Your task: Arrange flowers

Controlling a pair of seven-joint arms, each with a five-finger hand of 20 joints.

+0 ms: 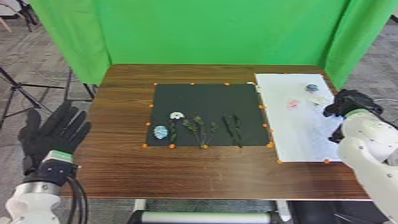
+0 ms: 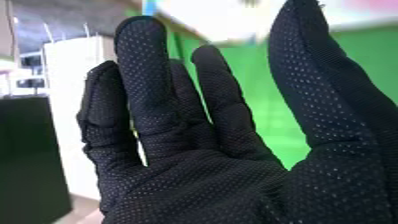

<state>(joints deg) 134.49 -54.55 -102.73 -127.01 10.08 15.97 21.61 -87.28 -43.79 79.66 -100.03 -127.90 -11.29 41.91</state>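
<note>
In the head view my right hand point(image 1: 354, 102) is at the right edge of the white sheet point(image 1: 298, 135), beside a blue flower point(image 1: 312, 87), a pink flower point(image 1: 293, 103) and a pale flower point(image 1: 317, 100). On the black mat point(image 1: 209, 95) lie a white flower point(image 1: 177, 115), a light blue bloom point(image 1: 161, 132), leafy green stems point(image 1: 200, 125) and dark stems point(image 1: 233, 131). My left hand point(image 1: 53, 134) is held open off the table's left side. In the right wrist view my right hand point(image 2: 191, 182) has relaxed, nearly straight fingers and holds nothing.
The brown table point(image 1: 195, 177) extends in front of and behind the mat. Small orange markers line the mat and the sheet. A green curtain point(image 1: 218, 30) hangs behind the table, and a black tripod point(image 1: 18, 90) stands at the left.
</note>
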